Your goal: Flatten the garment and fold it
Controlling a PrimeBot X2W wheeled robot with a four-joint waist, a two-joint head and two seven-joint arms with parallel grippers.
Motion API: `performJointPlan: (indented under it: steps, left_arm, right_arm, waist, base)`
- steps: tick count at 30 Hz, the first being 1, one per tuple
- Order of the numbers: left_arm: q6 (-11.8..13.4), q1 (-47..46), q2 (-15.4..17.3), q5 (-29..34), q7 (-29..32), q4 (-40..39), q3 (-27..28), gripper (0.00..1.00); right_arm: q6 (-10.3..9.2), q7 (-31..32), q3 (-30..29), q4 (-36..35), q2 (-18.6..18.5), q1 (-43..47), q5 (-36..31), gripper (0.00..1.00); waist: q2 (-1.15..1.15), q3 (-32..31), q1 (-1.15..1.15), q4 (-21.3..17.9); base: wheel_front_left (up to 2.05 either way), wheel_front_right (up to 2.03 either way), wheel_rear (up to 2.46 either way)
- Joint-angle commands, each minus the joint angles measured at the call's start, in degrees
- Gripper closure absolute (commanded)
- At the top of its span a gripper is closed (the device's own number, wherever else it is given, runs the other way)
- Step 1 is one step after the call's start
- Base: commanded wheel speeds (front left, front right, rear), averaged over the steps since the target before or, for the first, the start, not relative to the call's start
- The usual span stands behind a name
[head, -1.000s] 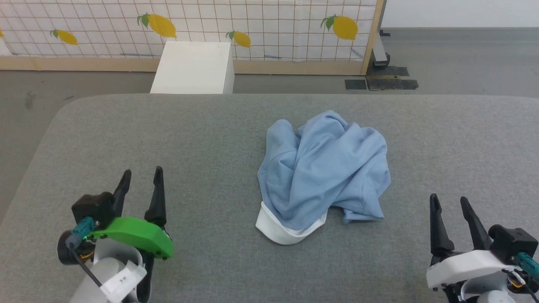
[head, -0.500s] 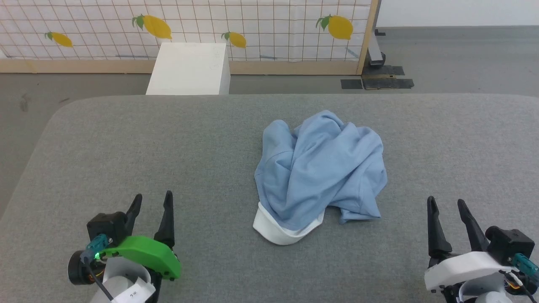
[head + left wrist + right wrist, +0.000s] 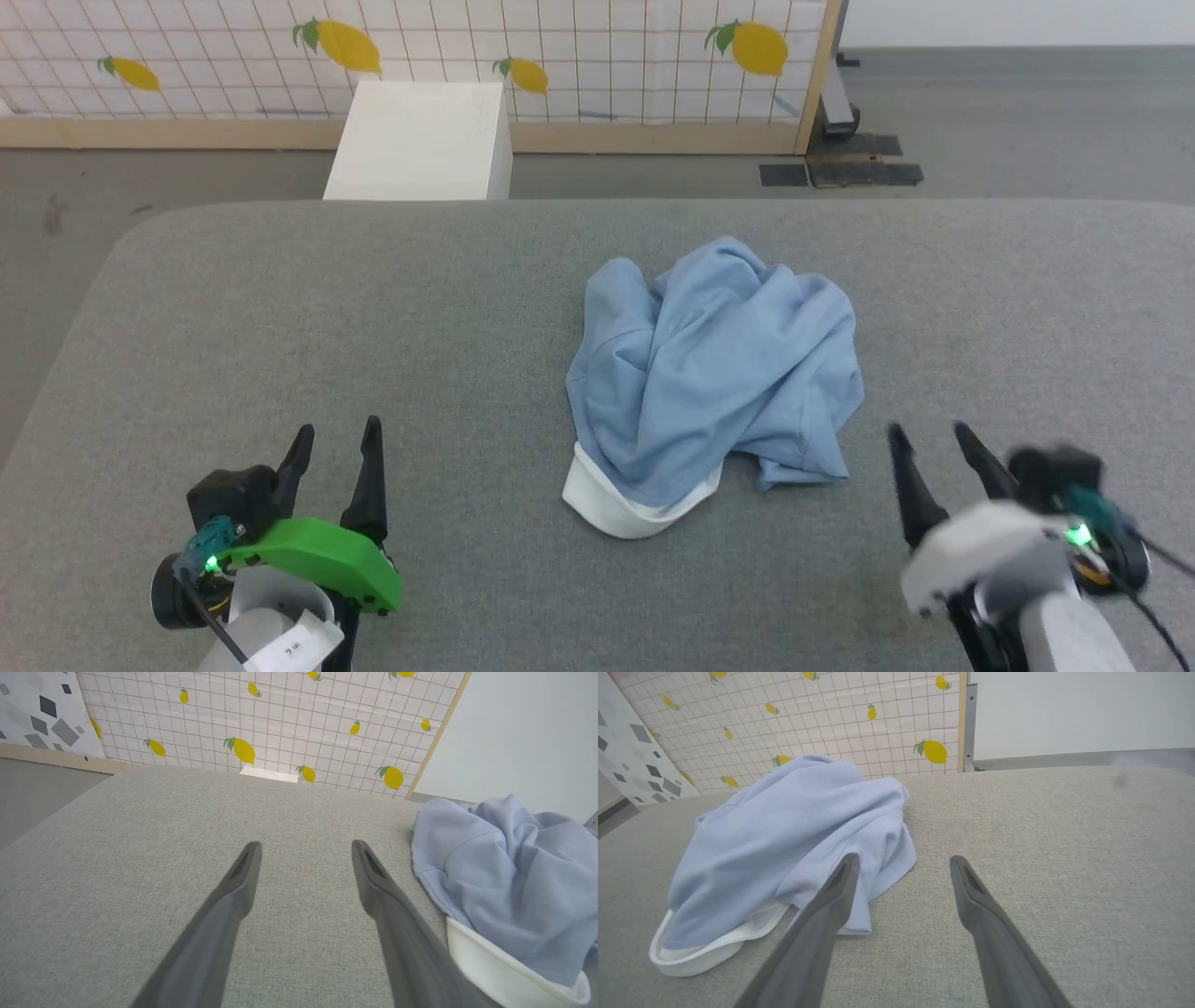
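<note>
Our left gripper [image 3: 340, 427] and right gripper [image 3: 929, 429] flank the crumpled light-blue knit garment [image 3: 714, 373], fingers spread wide, empty; pinching bunched layers could drag the heap, not spread it.

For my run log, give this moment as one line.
stage: nothing grasped yet | shirt: crumpled on table | left gripper: open, empty | right gripper: open, empty

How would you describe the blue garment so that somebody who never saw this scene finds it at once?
A wide grey table stands before a lemon-patterned screen. Near the table's middle lies the garment, a crumpled light-blue heap. Its white band at the near edge and soft folds set it apart from the plain white box behind the table.
</note>
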Motion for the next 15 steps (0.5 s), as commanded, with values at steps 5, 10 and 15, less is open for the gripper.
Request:
performJointPlan:
  steps: [5,10,15]
  left_arm:
    - [0.33,-0.54,-0.45,-0.29,-0.02,-0.93,0.12,0.00]
    - [0.27,-1.70,-0.65,-0.27,-0.11,-1.54,0.08,0.00]
    - [0.44,-2.77,-0.96,-0.17,-0.16,-2.31,0.03,0.00]
  right_arm:
    - [0.35,14.19,4.48,0.09,-1.13,-9.18,-2.75,0.00]
    - [0.35,31.49,8.78,1.36,-4.10,-15.22,-2.69,0.00]
    - [0.35,43.08,12.73,1.72,-6.47,-18.70,-2.40,0.00]
  waist:
    - [0.00,2.59,0.00,0.73]
    - [0.00,4.97,0.00,2.36]
    - [0.00,7.37,0.00,4.14]
  base:
    - [0.00,0.00,0.00]
    - [0.00,0.00,0.00]
    - [0.00,0.00,0.00]
